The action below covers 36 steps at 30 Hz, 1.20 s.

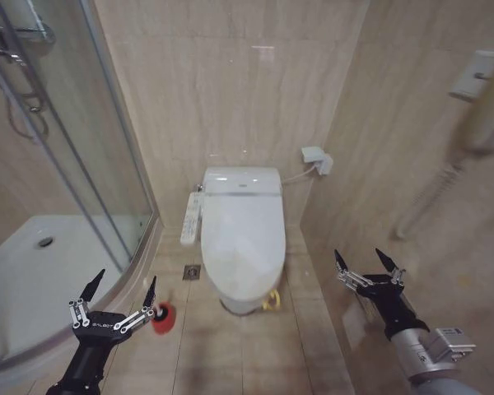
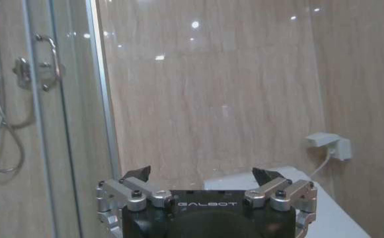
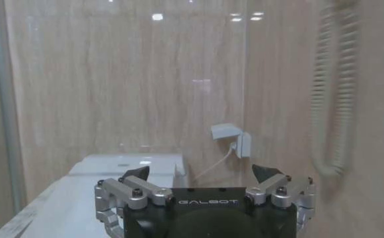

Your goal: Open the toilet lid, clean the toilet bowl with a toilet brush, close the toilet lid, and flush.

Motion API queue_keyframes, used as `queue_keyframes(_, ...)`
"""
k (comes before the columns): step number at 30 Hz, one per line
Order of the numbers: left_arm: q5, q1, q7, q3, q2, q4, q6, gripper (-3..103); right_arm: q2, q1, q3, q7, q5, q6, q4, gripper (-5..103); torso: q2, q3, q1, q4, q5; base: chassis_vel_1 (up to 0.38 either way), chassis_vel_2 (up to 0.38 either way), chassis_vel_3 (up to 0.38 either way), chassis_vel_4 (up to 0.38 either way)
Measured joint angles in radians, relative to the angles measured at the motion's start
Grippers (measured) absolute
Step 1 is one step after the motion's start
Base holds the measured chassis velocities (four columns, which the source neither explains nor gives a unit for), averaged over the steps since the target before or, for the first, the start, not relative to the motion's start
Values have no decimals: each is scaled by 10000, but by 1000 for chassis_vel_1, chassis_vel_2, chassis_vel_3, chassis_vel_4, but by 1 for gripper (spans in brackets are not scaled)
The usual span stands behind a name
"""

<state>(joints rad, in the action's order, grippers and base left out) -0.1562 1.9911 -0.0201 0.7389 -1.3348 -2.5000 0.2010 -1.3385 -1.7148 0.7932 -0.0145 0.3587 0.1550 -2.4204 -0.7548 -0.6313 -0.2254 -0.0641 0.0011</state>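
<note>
I see toilet lid [image 1: 245, 234] down over bowl, centre at back wall | L gripper [image 1: 122, 296] spread, low by red holder [image 1: 162, 318] | R gripper [image 1: 366, 265] spread, right of toilet, nothing held.

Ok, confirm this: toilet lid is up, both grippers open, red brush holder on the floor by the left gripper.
Not quite: the head view shows the toilet lid down, shut over the bowl. Left gripper and right gripper are open, and the red holder sits on the floor by the left one.
</note>
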Motion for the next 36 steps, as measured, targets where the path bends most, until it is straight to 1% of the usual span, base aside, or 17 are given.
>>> queue_keyframes(1,0,-1,0,-1,1,1,0,100,0,0,0,0,0,0,-1,100,-2,2,2,-1,-17,239,-323,-295,273)
queue_keyframes(2,0,-1,0,0,0,2,0,100,0,-1,-1,1,0,0,-1,100,-2,3,3,1,-20,239,-128,-203,273)
queue_keyframes(4,0,-1,0,0,0,1,0,100,0,0,0,0,0,0,0,100,-1,2,3,0,-5,160,-93,-134,122)
queue_keyframes(6,0,-2,0,-1,0,1,0,100,0,0,0,0,0,0,0,100,-1,2,2,0,-11,99,-59,-97,85)
queue_keyframes(7,0,-2,0,0,1,1,0,100,0,0,0,0,0,0,0,100,-1,0,-1,-4,-11,-31,-31,-61,-20)
queue_keyframes(10,0,-4,0,-1,2,1,0,100,0,5,0,0,0,0,0,100,5,-6,-12,-2,-9,-17,12,7,-27)
queue_keyframes(11,0,-4,0,-1,2,1,0,100,0,6,0,0,0,0,0,100,7,-7,-16,3,-12,-110,86,100,-81)
queue_keyframes(12,0,-5,0,-1,2,0,0,100,0,6,0,0,0,0,0,100,7,-6,-16,0,-11,-110,86,97,-65)
queue_keyframes(13,0,-5,0,0,2,1,0,100,1,7,0,0,0,0,0,100,7,-7,-17,6,-12,-74,105,97,-43)
queue_keyframes(14,0,-5,0,0,2,1,0,100,1,7,0,0,0,0,0,100,7,-7,-17,6,-12,-74,105,97,-43)
queue_keyframes(18,0,-4,0,0,2,0,0,100,0,5,0,0,0,0,0,100,7,-4,-12,-1,-11,-19,8,15,-11)
queue_keyframes(27,0,-3,0,0,2,0,0,100,0,3,0,0,0,0,0,100,5,-2,-8,-2,-11,23,-23,-17,5)
queue_keyframes(28,0,-3,0,-1,2,0,0,100,0,4,0,0,0,0,0,100,5,-3,-8,3,-12,54,-34,-35,35)
queue_keyframes(30,0,-4,0,-1,2,0,0,100,0,3,0,0,0,0,0,100,6,-3,-10,-1,-11,58,-37,-54,59)
queue_keyframes(32,0,-3,0,-1,2,0,0,100,0,4,0,0,0,0,-1,100,6,-3,-10,3,-13,79,-95,-80,84)
queue_keyframes(36,0,-3,0,-1,2,0,0,100,0,1,0,0,0,0,0,100,1,1,-1,-3,-11,101,-100,-90,107)
